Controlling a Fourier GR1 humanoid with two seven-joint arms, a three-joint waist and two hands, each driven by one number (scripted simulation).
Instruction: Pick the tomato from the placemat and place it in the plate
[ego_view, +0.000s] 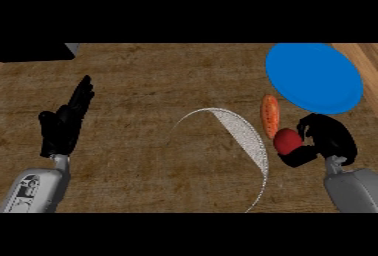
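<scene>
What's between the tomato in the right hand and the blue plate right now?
An orange carrot lies on the counter just beyond the tomato, near the blue plate's lower-left rim. The right hand is curled round the tomato. A straight path to the plate's middle passes right of the carrot, so it probably stays clear.

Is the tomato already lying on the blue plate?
No, the tomato is in the curled right hand, below the plate and beside the carrot.

wooden counter (148, 90), blue plate (314, 77), placemat (247, 135), carrot (270, 116)
</scene>
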